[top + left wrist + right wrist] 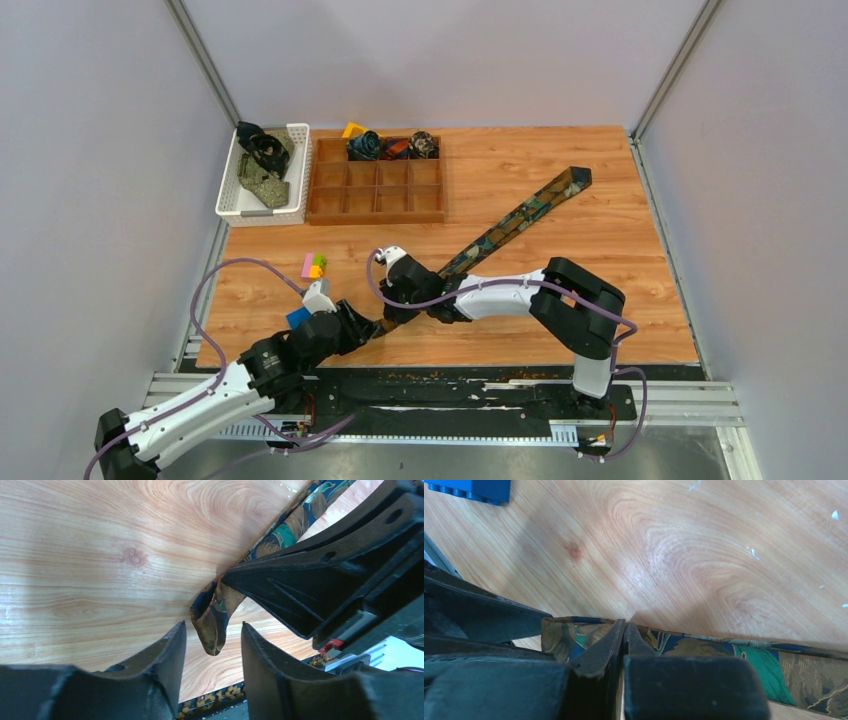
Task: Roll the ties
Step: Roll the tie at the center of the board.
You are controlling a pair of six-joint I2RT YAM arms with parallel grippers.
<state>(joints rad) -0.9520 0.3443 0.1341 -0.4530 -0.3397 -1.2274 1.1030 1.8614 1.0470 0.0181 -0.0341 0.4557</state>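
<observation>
Holding the patterned tie (pixel 515 220) is your right claw (pixel 625 630): its two fingers are pressed flat together, with the edge of the fabric nipped between them close to the tie's near end. Your left claw (pixel 214 645) is released. Its fingers (pixel 167 655) stand partway apart, and the folded-over tip of the tie droops into the gap between them. In the left wrist view neither finger appears to press on the cloth, though you cannot tell for sure at the lowest point of the fold. In that same view the right claw's black body sits at 2 o'clock from the gap, with its tip on the tie.

On the desk (pixel 560 300) the tie lies in a straight diagonal. Its broader pointed end is out at 2 o'clock from the desk's centre, and its narrow end is back near 7 o'clock, where your two claws meet.

At 11 o'clock sits the wooden tray (pixel 312 180), with rolled ties (pixel 365 146) in its far row of compartments. Just beside it at 10 o'clock, the white basket (pixel 232 195) holds loose ties (pixel 262 165). Small blocks (pixel 313 265) lie at 8 o'clock, and a blue block (pixel 474 487) lies close to your left arm.
</observation>
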